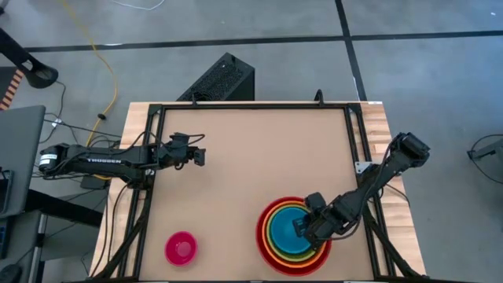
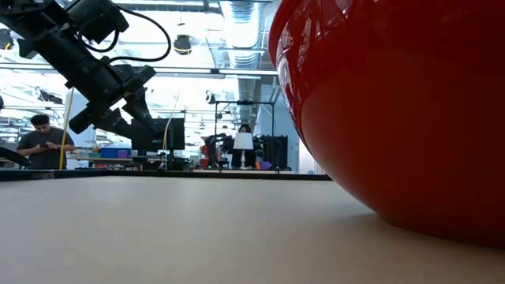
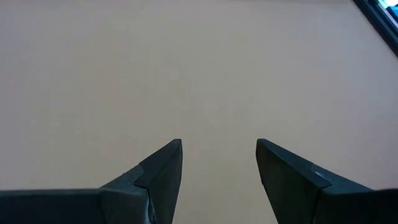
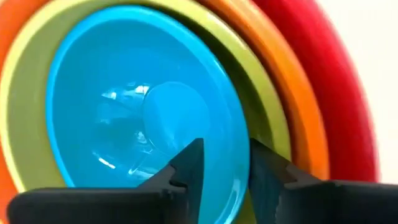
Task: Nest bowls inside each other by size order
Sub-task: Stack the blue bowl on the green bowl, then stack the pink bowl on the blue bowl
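Note:
The red bowl (image 1: 292,226) stands on the table at the near right, also filling the right of the low view (image 2: 394,102). Nested in it are the orange bowl (image 4: 292,106), the lime green bowl (image 4: 25,112) and the blue bowl (image 4: 124,106). My right gripper (image 4: 225,155) is open over the stack, pointing down. One finger is inside the blue bowl and one is just outside its rim (image 4: 241,134), with a gap showing. The pink bowl (image 1: 181,248) rests alone on its base at the near left. My left gripper (image 3: 219,155) is open and empty at the far left (image 1: 198,153).
A dark frame rail (image 1: 251,104) runs along the table's far edge, with side rails on the left and right. Bare tabletop (image 1: 251,173) lies between the arms. People stand in the room beyond the table (image 2: 39,142).

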You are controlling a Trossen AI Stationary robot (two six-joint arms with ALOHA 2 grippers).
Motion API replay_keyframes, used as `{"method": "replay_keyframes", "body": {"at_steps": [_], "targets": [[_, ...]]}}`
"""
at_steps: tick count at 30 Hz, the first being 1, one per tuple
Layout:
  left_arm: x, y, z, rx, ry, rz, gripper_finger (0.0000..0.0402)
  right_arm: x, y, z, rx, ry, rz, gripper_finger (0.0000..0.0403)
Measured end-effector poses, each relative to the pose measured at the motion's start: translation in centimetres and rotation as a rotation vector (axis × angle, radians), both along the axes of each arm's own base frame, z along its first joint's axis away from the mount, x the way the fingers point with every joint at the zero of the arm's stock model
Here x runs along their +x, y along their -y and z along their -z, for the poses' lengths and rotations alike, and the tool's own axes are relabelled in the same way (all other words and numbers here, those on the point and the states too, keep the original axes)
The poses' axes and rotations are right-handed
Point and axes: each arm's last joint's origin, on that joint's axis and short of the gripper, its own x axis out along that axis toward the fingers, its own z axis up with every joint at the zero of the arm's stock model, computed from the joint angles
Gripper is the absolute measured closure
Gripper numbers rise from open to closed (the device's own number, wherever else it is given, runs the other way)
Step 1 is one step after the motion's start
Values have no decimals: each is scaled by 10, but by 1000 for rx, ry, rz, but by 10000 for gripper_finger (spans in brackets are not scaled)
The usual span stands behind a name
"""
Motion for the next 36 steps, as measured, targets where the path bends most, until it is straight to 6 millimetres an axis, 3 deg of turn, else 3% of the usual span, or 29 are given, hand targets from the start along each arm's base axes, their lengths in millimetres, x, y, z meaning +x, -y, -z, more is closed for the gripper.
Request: {"method": "replay_keyframes", "body": {"at_steps": [13, 17, 24, 28, 31, 36], "targets": [[0, 0, 0, 2, -2, 1, 207, -18, 19, -44, 39, 120, -9, 262], [0, 0, 0, 1, -2, 4, 207, -9, 32, -52, 4, 210, -14, 266], [1, 2, 1, -42, 2, 77, 207, 39, 59, -66, -61, 493, -128, 270], [3, 6, 1, -76, -14, 245, 207, 73, 76, -74, -137, 696, -194, 271], [3, 10, 2, -124, -25, 360, 207, 101, 90, -71, -154, 815, -244, 271], [1, 11, 5, -166, -48, 376, 207, 152, 109, -53, -117, 831, -346, 271]]}}
